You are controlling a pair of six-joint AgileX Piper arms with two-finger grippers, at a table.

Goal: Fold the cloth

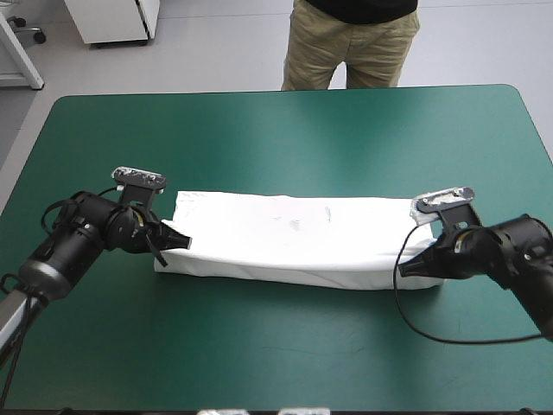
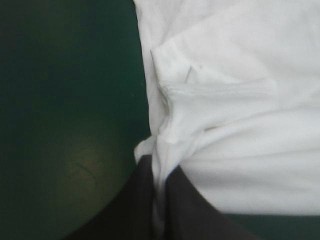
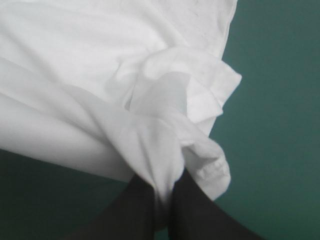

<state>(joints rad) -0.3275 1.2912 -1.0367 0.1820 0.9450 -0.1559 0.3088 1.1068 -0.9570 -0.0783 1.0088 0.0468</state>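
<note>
The white T-shirt [image 1: 298, 238] lies folded into a long band across the middle of the teal-green table, stretched between my two grippers. My left gripper [image 1: 180, 243] is shut on the T-shirt at the band's left end, near its front corner. In the left wrist view the black fingers [image 2: 135, 210] pinch a fold of the T-shirt [image 2: 235, 130]. My right gripper [image 1: 413, 266] is shut on the T-shirt at the right end. The right wrist view shows the T-shirt [image 3: 100, 90] bunched between that gripper's fingers [image 3: 197, 210].
Bare teal-green table [image 1: 285, 130] runs all round the shirt, with wide room toward the far edge and toward the front edge. A black cable loops down from the right arm.
</note>
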